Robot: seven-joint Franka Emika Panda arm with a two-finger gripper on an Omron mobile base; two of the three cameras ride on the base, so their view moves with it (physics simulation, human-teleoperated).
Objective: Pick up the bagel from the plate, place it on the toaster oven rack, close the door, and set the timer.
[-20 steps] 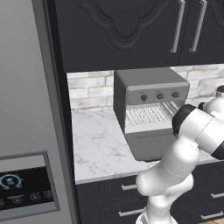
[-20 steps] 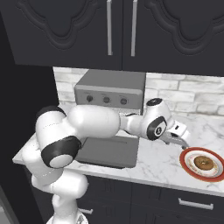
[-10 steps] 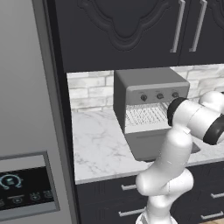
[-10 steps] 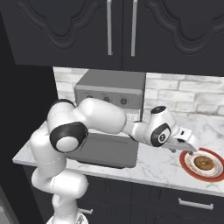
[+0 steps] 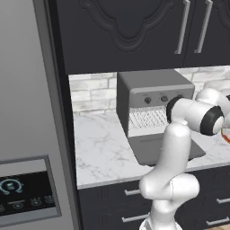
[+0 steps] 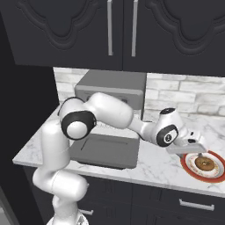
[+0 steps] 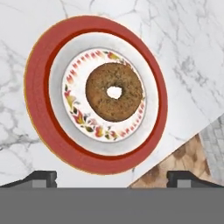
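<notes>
While the white arm reaches out over the marble counter point(image 6: 158, 165), its two-finger pincer point(image 6: 196, 150) hangs above the small round plate with a red rim and a paler, flower-patterned centre point(image 7: 41, 113). The jaws stand wide apart and hold nothing; the two dark fingertips point(image 7: 41, 177) sit far to either side at the bottom of the hand view, with bare space between them. No contact with plate or food is visible.

Directly ahead of the pincer, between the lines of its fingers, the small round golden-brown bagel point(image 7: 114, 92) lies flat in the plate's centre, its hole facing the camera. In the right base view the bagel point(image 6: 205, 164) sits just below and slightly beyond the pincer, apart from it.

Well away from the pincer, back along the arm, the grey boxy toaster oven point(image 5: 150, 87) stands open. Its flat dark grey door point(image 6: 105, 150) lies folded down on the counter, and the silvery-white wire rack point(image 5: 146, 118) shows inside the opening, bare.
</notes>
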